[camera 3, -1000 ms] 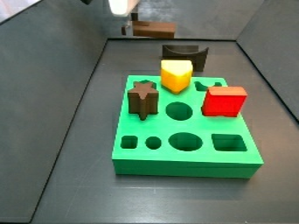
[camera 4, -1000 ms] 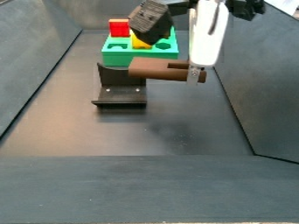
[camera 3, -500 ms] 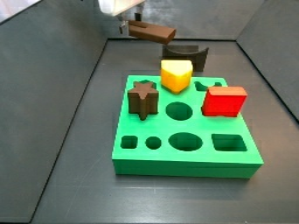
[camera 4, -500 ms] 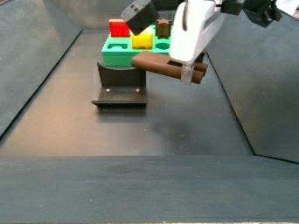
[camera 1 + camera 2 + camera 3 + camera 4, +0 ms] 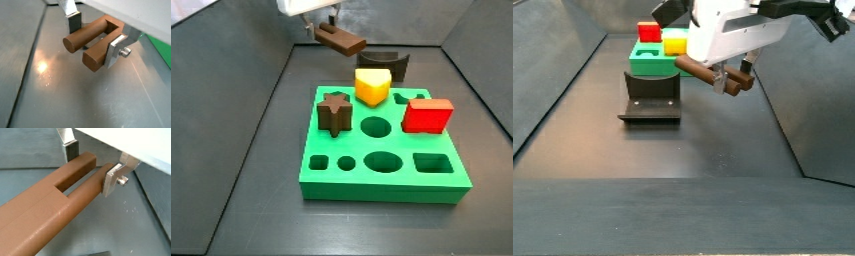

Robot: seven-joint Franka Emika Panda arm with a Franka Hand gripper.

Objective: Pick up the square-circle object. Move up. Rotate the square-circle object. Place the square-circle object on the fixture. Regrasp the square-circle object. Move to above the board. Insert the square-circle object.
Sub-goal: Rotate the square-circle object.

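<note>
Your gripper (image 5: 731, 72) is up in the air, well clear of the dark floor (image 5: 673, 150), and it has the square-circle object (image 5: 710, 75) clamped in its fingers. In both wrist views the silver plates press on opposite flanks of the reddish-brown peg: one finger (image 5: 73, 20) on the far side, another finger (image 5: 117, 49) with its screw head on the near side. The fingers are closed down to the width of the peg, nothing slack between pad and piece.

In a wrist view the square-circle object (image 5: 93, 42) shows a round end and a squared end side by side, with a slot running between them. In a wrist view taken along its length, the peg (image 5: 50, 203) stretches out long and blocky from the gripper (image 5: 90, 160) toward the camera.

In a side view the square-circle object (image 5: 341, 41) hangs tilted, one end lower than the other, beneath the gripper (image 5: 321, 27) near the back of the enclosure. It sits above and behind the fixture (image 5: 381, 63), not touching it. In a side view the fixture (image 5: 651, 100) stands on the floor, between the camera and the board (image 5: 671, 58).

The board (image 5: 385, 150) lies flat on the floor, bright green. On it you have a yellow block (image 5: 372, 87), a red block (image 5: 428, 115) and a dark star-shaped peg (image 5: 334, 112), all seated upright.
</note>
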